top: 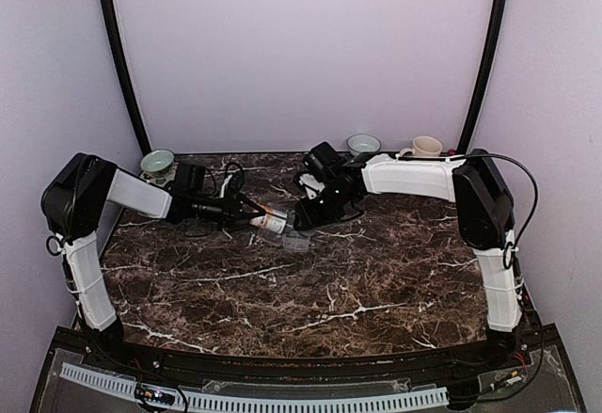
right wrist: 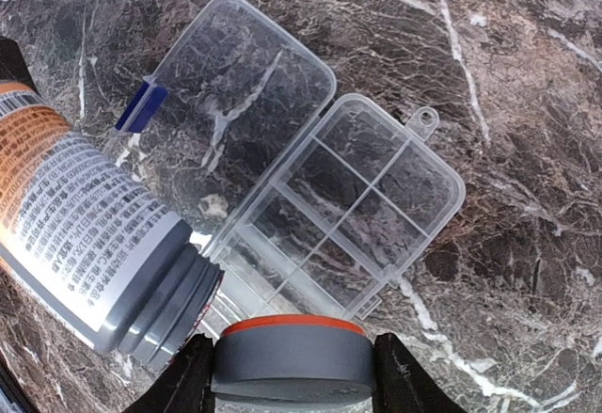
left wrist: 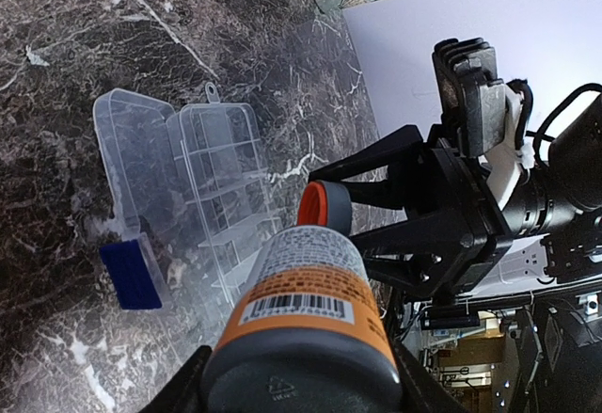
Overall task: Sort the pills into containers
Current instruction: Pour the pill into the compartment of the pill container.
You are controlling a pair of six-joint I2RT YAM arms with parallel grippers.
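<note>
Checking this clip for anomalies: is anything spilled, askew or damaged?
Nothing stands out. The organizer box lies open and flat, the uncapped bottle is held tipped near it, its cap held apart; no spilled pills visible.

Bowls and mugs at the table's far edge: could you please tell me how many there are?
3: a teal bowl far left, a second teal bowl right of centre, and a cream mug just right of it. Others may be hidden.
</note>
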